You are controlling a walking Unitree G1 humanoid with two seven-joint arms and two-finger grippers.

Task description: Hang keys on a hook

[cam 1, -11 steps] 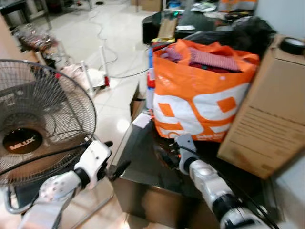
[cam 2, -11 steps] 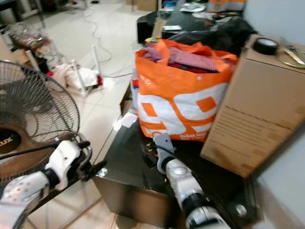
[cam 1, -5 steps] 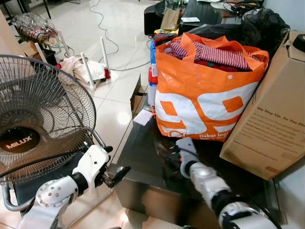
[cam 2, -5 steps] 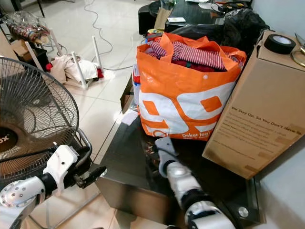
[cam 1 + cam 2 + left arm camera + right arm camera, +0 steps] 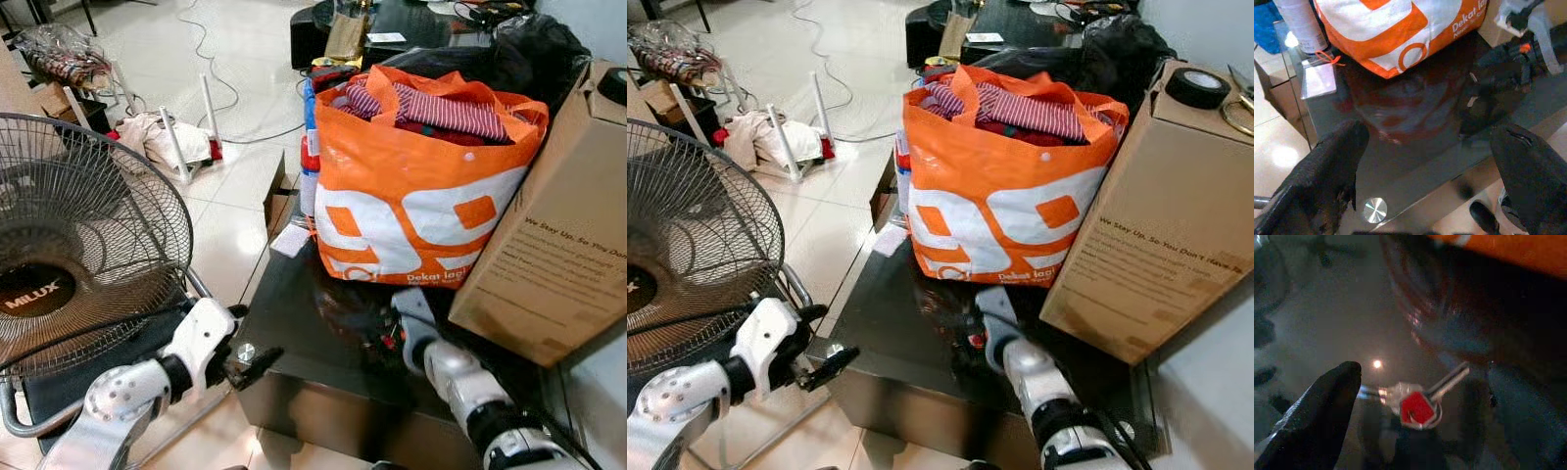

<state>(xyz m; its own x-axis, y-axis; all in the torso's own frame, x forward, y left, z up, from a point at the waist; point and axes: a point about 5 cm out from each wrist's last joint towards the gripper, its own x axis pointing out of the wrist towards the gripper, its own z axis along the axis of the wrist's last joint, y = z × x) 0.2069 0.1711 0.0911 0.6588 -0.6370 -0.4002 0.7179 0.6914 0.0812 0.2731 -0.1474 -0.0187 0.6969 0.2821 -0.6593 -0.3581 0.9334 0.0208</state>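
**Keys lying on the dark glass bench, right gripper hovering over them**

Left eye view: the robot is facing a low bench (image 5: 294,323) with a dark glass top. An orange bag (image 5: 416,191) stuffed with striped clothes is standing on it, with a cardboard box (image 5: 558,245) leaning just beside the bag. The right gripper (image 5: 377,328) is reaching over the bench in front of the bag; from here I cannot tell how its fingers are standing. The left gripper (image 5: 250,360) is hanging at the bench's near corner, beside a standing fan (image 5: 83,255).

Right eye view: a roll of black tape (image 5: 1192,88) is sitting on top of the box. A grey cable (image 5: 813,44) is trailing across the tiled floor (image 5: 833,215) beyond the fan.

Left wrist view: the left gripper's two black fingers (image 5: 1327,171) are standing wide apart, holding nothing, with the bench corner and its round metal stud (image 5: 1374,210) between them. A white card (image 5: 1320,81) is lying on the glass near the bag.

Right wrist view: the keys (image 5: 1420,399), silver with a red head, are lying flat on the glass close to the bag's foot. One black finger (image 5: 1317,416) of the right gripper is hovering beside them, apart from them; the other finger is too dark to make out, so the gripper's opening cannot be told.
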